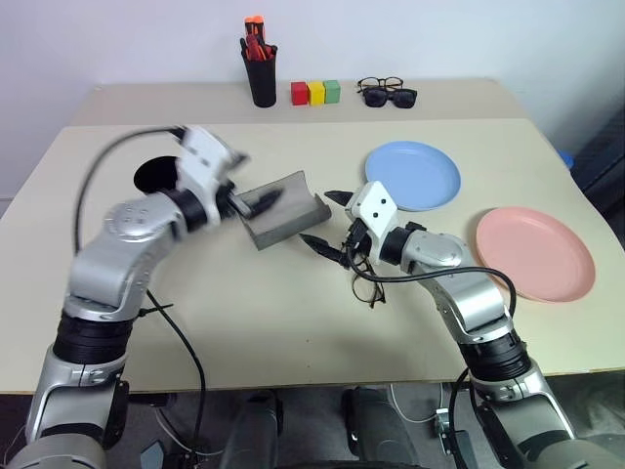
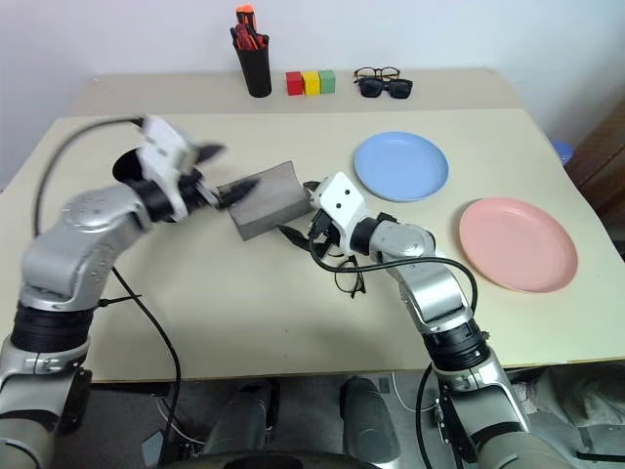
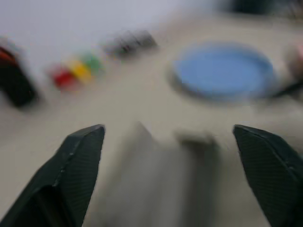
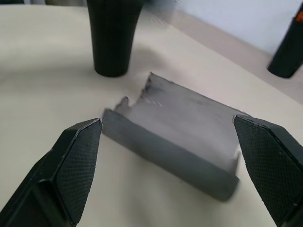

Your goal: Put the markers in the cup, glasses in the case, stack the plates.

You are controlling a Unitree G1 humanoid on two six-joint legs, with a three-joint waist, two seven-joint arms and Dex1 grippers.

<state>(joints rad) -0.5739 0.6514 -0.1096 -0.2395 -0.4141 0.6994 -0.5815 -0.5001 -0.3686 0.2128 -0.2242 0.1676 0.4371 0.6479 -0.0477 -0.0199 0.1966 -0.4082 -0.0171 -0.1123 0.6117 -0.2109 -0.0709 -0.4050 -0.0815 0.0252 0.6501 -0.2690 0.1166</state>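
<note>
Two grippers at one open grey case (image 1: 285, 208), mid-table. Step in hand, by judgement: glasses into case. Left gripper (image 1: 256, 202): fingers spread, tips at the case's near end. Right gripper (image 1: 327, 221): fingers spread wide, just beside the case's other end. Glasses (image 1: 365, 281): on the table beneath the right wrist, outside the case. Next move calls for pinching the frame and lifting it across.

It is looking like a lab or test room: a plain beige tabletop (image 1: 293, 332) is standing against a bare white wall (image 1: 439, 34), carrying a pen pot (image 1: 261, 78) and coloured blocks (image 1: 315, 93).
</note>
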